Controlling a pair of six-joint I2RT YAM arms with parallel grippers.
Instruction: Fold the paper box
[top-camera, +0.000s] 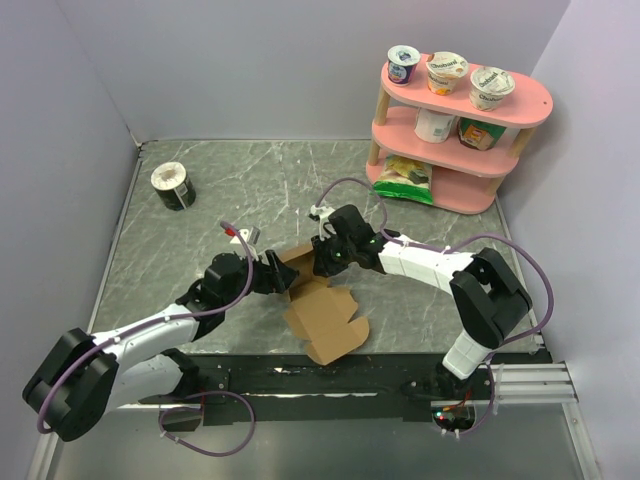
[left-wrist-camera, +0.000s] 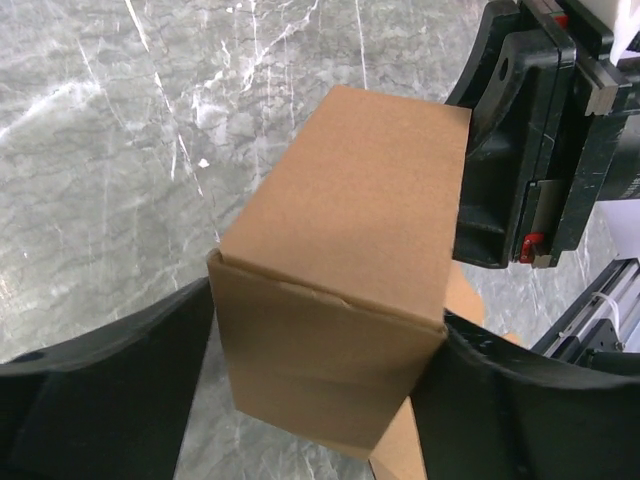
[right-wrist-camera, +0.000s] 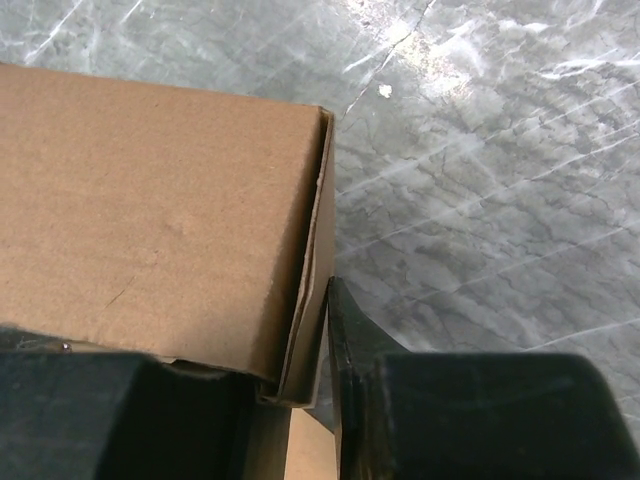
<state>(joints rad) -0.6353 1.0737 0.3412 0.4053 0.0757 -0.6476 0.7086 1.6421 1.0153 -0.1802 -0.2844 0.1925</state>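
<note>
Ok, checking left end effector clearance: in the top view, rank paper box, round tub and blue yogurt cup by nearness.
1. paper box, between the left end effector's open fingers.
2. round tub, back left.
3. blue yogurt cup, top shelf, back right.

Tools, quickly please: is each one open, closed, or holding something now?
Left tool: open around the paper box, one finger on each side.
Right tool: closed on an end wall of the paper box.
</note>
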